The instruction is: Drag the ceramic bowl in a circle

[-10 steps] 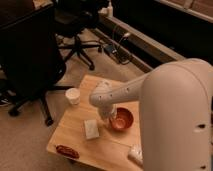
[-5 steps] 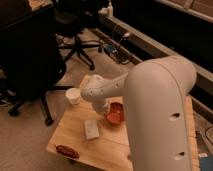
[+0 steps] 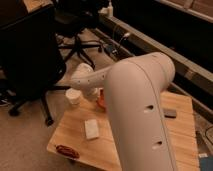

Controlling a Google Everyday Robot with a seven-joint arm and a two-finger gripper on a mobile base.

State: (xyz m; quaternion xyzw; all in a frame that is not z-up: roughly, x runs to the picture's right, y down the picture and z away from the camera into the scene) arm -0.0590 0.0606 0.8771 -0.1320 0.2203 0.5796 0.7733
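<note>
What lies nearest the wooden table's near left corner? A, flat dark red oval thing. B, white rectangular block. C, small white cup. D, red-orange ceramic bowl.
A: the flat dark red oval thing lies right at that corner, while the shut hand is farther back at the red-orange ceramic bowl.

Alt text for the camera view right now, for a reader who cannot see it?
A large white robot arm bends over a wooden table, its shut gripper down at the red-orange ceramic bowl, which the arm mostly hides. A white cup, a white block and a dark red oval object also sit on the table; black office chairs stand behind.
</note>
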